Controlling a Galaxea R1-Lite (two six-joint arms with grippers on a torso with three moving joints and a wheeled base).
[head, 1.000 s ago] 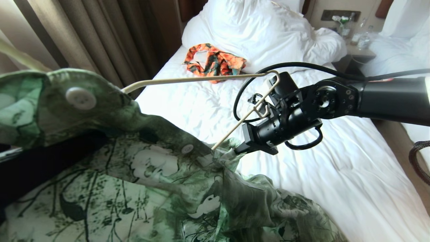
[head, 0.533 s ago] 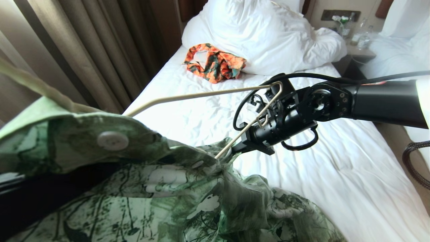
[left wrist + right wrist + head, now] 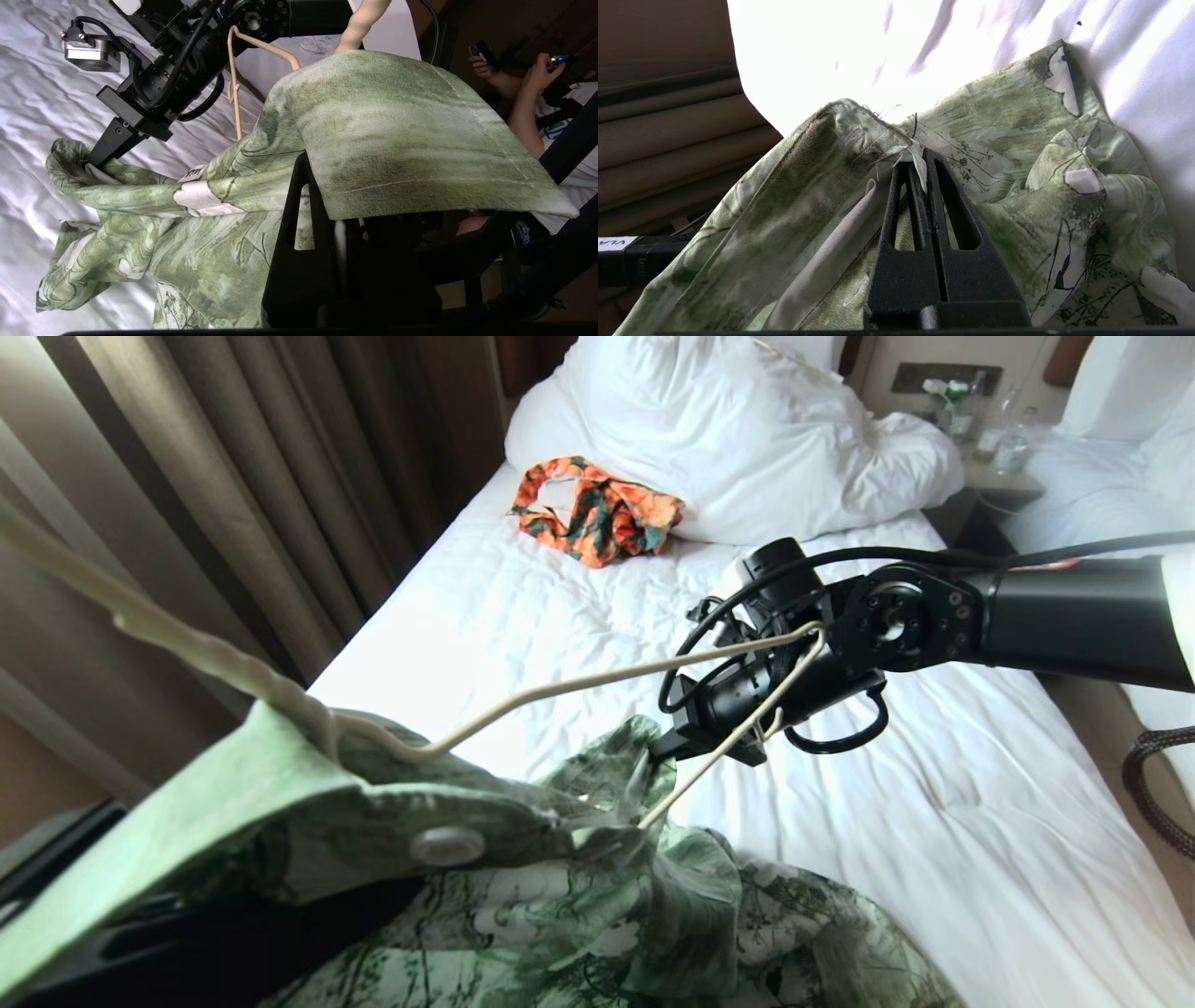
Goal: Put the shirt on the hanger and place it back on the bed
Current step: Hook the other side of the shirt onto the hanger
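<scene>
The light-green flowered shirt [image 3: 597,905] hangs bunched over the near end of the bed [image 3: 934,821], its buttoned edge draped across my left gripper [image 3: 187,943]. That gripper [image 3: 327,224] is shut, with a pale bar of the cream wire hanger [image 3: 597,679] between its fingers under the cloth. The hanger runs out of the shirt to a bent end [image 3: 232,56] beside my right arm. My right gripper [image 3: 653,754] is shut on a seamed edge of the shirt [image 3: 859,126] just above the sheet; in the right wrist view the gripper [image 3: 920,161] pinches a thin fold of fabric.
An orange-and-green garment [image 3: 597,509] lies by the white pillows [image 3: 728,429]. Brown curtains [image 3: 233,476] hang at the left. A nightstand with bottles [image 3: 999,439] and a second bed [image 3: 1120,439] stand at the right. A person's hands [image 3: 537,70] hold a controller behind my left arm.
The hanger and the shirt edge on my left gripper have swung down and to the right; the hanger's far end has dropped in front of my right arm. The right gripper has hardly moved.
</scene>
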